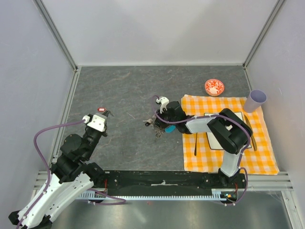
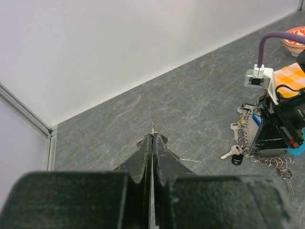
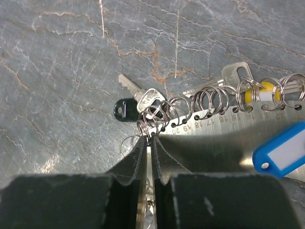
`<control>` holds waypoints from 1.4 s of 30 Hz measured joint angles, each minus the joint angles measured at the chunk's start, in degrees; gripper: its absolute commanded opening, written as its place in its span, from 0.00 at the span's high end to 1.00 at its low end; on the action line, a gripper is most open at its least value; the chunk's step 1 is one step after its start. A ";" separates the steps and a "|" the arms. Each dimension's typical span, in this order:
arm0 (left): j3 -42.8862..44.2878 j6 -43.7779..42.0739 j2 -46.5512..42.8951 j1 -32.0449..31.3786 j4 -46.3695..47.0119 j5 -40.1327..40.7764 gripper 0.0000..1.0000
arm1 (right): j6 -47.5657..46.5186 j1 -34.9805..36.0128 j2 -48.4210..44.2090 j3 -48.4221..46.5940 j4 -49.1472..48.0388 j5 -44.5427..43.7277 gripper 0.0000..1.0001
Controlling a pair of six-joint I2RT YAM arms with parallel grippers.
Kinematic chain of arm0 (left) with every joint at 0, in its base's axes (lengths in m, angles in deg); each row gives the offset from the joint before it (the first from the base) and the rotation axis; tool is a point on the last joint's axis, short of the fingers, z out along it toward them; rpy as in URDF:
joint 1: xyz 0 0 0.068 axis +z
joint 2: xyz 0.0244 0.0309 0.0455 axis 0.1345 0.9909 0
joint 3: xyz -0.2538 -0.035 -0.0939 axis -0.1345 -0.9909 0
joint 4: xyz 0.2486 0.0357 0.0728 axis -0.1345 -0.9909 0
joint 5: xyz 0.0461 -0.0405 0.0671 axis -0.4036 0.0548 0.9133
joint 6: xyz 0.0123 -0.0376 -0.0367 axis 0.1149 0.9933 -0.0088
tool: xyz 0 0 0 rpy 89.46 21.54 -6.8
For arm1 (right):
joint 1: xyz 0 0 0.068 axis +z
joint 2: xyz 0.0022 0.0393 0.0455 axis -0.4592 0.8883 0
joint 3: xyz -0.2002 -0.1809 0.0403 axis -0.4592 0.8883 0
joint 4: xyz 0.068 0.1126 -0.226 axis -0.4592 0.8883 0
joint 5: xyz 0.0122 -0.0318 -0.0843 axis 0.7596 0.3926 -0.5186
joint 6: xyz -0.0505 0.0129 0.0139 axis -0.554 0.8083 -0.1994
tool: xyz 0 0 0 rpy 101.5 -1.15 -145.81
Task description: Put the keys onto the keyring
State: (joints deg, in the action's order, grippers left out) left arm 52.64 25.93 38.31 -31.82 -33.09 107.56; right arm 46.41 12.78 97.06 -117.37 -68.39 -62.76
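**Right pincer nips the keyring at mid-bench**

Near the left edge, the left pincer (image 2: pixel 152 138) is closed, with a sliver of metal at its tip; I cannot tell what it is. At mid-bench the right pincer (image 3: pixel 148 139) is narrow, its tips pinched on a ring of the keyring (image 3: pixel 209 100). The keys (image 3: pixel 125 109) lie among the rings, just beside the cloth (image 1: pixel 267 157). It seems best to grip one ring firmly and lift slowly, so the chain does not drag. Bare bench (image 1: pixel 124 90) lies left and beyond. A bowl (image 1: pixel 214 87) and cup (image 1: pixel 257 99) sit far right, near the walls.

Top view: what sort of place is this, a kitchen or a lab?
Most likely a robotics lab test cell: plain white panels in metal framing enclose a tabletop, with two robot arms bolted along its near edge.
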 measured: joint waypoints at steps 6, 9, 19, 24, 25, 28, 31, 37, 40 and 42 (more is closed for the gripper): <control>0.00 0.00 0.00 0.11 0.00 -0.50 0.98 | -4.48 1.27 -0.15 -3.04 5.77 0.31 0.91; 0.00 0.02 0.00 0.11 0.00 -0.92 0.98 | -5.22 1.62 -1.97 -3.10 8.63 -0.81 0.83; 0.00 0.02 0.02 0.13 0.00 -1.11 0.98 | 1.07 1.73 -15.23 -1.01 16.17 -7.54 0.77; 0.00 0.02 0.02 0.33 0.00 -1.18 0.98 | 11.21 2.36 -18.93 4.37 18.03 -10.01 0.79; 0.00 0.02 0.02 0.31 0.00 -1.18 0.98 | 13.00 2.71 -19.02 5.25 18.45 -10.43 0.79; 0.00 0.02 0.02 0.33 0.00 -1.20 0.98 | 17.38 3.67 -19.02 7.28 19.30 -11.04 0.79; 0.00 0.04 0.02 0.31 0.00 -1.22 0.98 | 20.28 4.13 -18.99 8.50 19.30 -11.23 0.79; 0.00 0.04 0.02 0.33 0.00 -1.27 0.98 | 23.93 4.13 -18.10 9.27 16.65 -11.30 0.79; 0.00 0.04 0.02 0.33 0.00 -1.31 0.98 | 25.24 4.13 -17.44 10.10 14.67 -11.30 0.79; 0.00 0.04 0.02 0.33 0.00 -1.31 0.98 | 26.21 4.13 -16.96 10.91 13.38 -11.28 0.79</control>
State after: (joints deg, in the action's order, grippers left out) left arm 52.64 25.97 38.33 -31.49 -33.09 106.25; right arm 72.62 16.91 80.09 -106.46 -55.01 -74.03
